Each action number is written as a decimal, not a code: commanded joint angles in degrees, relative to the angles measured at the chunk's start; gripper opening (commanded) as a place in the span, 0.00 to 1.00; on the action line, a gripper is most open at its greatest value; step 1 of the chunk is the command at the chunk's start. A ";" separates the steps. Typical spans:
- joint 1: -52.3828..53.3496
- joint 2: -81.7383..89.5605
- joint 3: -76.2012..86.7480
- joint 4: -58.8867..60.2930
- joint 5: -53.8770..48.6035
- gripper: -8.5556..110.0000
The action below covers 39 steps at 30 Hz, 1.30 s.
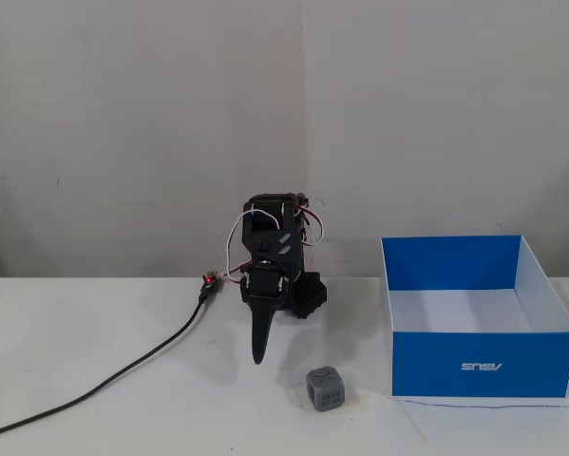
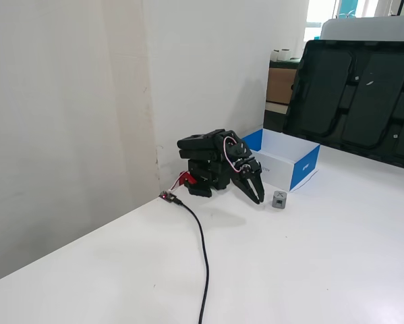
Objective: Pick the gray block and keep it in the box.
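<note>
Arm: black, folded low at frame center in both fixed views, sitting against the white wall.
Gripper (image 1: 258, 358) (image 2: 259, 200): pointing down toward the desk, tips hanging just above the surface; fingers lying together with no gap showing, holding nothing.
Gray block (image 1: 326, 389) (image 2: 279, 199): resting on the desk (image 1: 123, 332) (image 2: 309, 270), lower center of the front view, just right of and below the gripper tips; apart from the gripper, not touching it. An X mark is showing on its face.
Box (image 1: 483, 366) (image 2: 303, 169): sitting at right in the front view, blue outside, white inside, open top, small white logo on the near wall; block is lying just left of its near corner, outside it.
Cable (image 1: 104, 385) (image 2: 203, 250): black, running from the arm base toward the lower left in the front view.
Wires: white and red loops showing on the arm's upper joints.
</note>
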 commanded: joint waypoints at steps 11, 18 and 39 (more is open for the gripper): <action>-8.09 -6.68 -13.01 -2.29 0.97 0.07; -11.87 -16.35 -22.24 -1.67 3.78 0.07; -16.96 -50.63 -39.99 -0.53 7.29 0.07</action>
